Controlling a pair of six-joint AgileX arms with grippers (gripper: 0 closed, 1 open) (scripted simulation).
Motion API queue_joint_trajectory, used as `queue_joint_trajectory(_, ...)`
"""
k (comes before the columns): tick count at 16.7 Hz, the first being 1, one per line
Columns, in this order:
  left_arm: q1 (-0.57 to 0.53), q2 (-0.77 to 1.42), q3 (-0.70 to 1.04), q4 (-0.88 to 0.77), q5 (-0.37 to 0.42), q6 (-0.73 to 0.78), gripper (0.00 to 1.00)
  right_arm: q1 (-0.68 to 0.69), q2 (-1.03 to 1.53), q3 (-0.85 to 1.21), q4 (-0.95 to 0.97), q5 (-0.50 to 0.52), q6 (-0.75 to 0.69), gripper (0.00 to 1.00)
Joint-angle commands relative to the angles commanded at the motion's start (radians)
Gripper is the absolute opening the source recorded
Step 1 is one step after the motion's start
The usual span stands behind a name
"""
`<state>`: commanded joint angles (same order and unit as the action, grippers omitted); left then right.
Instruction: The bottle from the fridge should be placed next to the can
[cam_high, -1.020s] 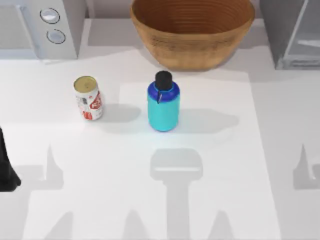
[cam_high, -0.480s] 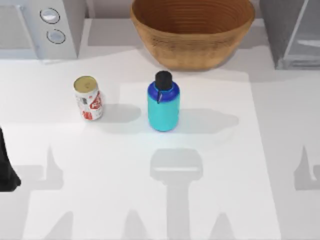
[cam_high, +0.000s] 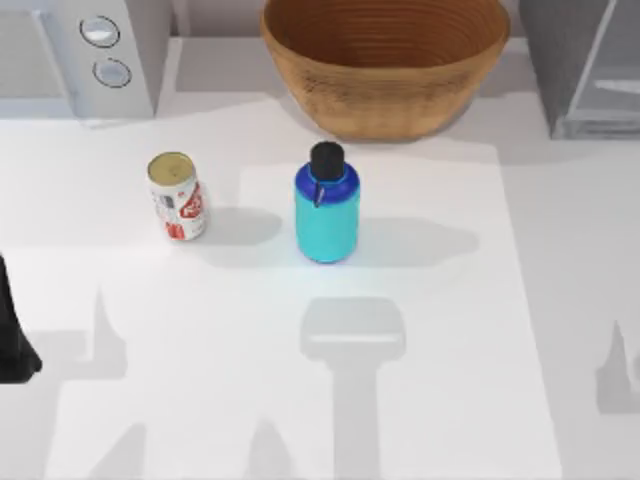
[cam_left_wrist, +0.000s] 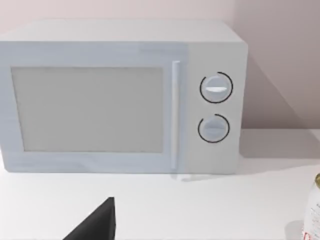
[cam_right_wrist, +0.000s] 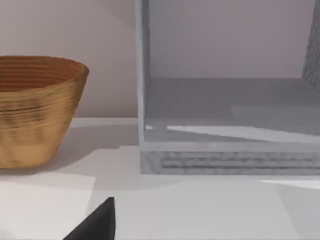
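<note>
1. Top view, far left: the white microwave (cam_high: 75, 55) with two round knobs sits at the back corner. It has no part in this job, and my left wrist view faces its door (cam_left_wrist: 87, 109) square on.
2. At the left edge, near side, a dark piece of my left arm (cam_high: 12, 335) pokes into frame. I judge it parked; I cannot tell whether its pincer is open or closed.
3. The can (cam_high: 177, 195) stands upright on the table (cam_high: 420, 400), left of centre, gold top up. A sliver of it also shows at the edge of the left wrist view (cam_left_wrist: 314, 210).
4. The bottle (cam_high: 327, 208) stands upright just right of the can, a clear gap between them, cap on and nothing holding it. It sits on the open table in front of the basket, out of the fridge, so I judge the placement done or close to it.
5. The wicker basket (cam_high: 385, 60) sits at the far centre, behind the bottle.
6. The fridge (cam_high: 585, 65) occupies the far right corner; my right wrist view looks into its open, bare compartment (cam_right_wrist: 225, 105), which fits the bottle having come from there.
7. A dark sliver shows in the right wrist view, so I cannot tell the right pincer's state.
</note>
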<state>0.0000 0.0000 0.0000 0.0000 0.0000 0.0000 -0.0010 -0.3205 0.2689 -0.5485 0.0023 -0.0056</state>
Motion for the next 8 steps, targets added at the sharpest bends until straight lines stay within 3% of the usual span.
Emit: queue_joint_trajectory(8,0.0,0.0,0.0,0.0,0.0,0.0,1.0,0.0,-0.352,0.286,-0.693,-0.004,-0.003,1.0)
